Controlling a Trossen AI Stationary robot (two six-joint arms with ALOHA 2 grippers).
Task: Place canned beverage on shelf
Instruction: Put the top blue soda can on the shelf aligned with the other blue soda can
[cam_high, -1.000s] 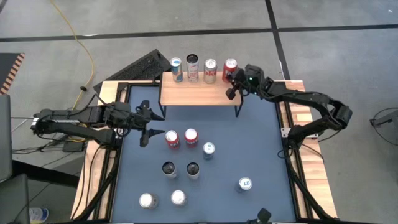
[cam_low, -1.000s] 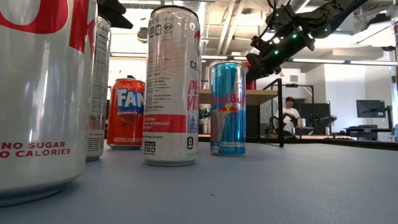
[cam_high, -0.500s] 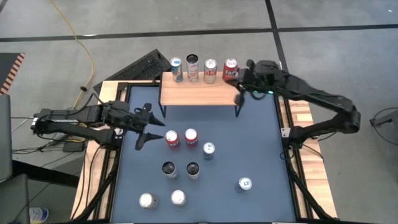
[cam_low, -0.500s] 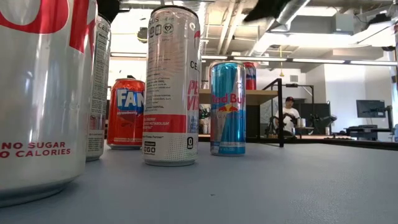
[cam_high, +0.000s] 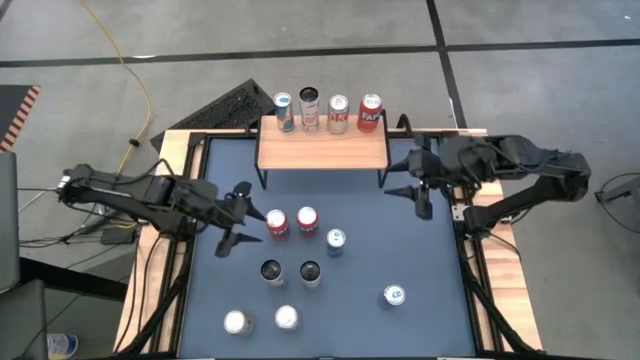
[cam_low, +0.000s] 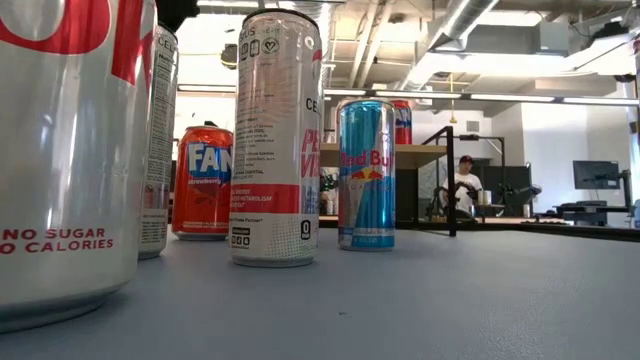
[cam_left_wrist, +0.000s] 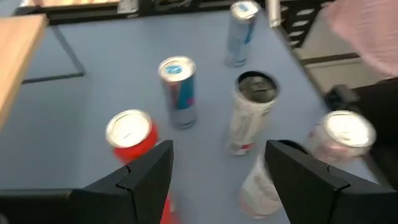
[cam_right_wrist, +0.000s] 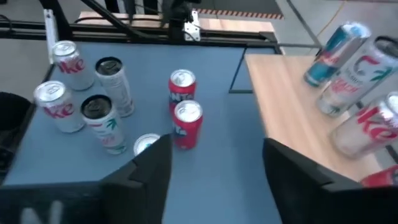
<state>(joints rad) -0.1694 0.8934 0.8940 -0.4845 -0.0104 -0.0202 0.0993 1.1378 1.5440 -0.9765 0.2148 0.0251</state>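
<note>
From above, the left gripper (cam_high: 238, 217), fingers spread and empty, sits just beside the upright red soda can (cam_high: 277, 224), nearer than the open, empty right gripper (cam_high: 412, 186) by the wooden-topped black-legged shelf (cam_high: 320, 148); the left wrist view shows that can (cam_left_wrist: 130, 135) just ahead.

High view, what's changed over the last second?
The right gripper opened and pulled back to the shelf's right end. The left gripper, open, moved closer to the red cans on the table. All cans stayed put.
</note>
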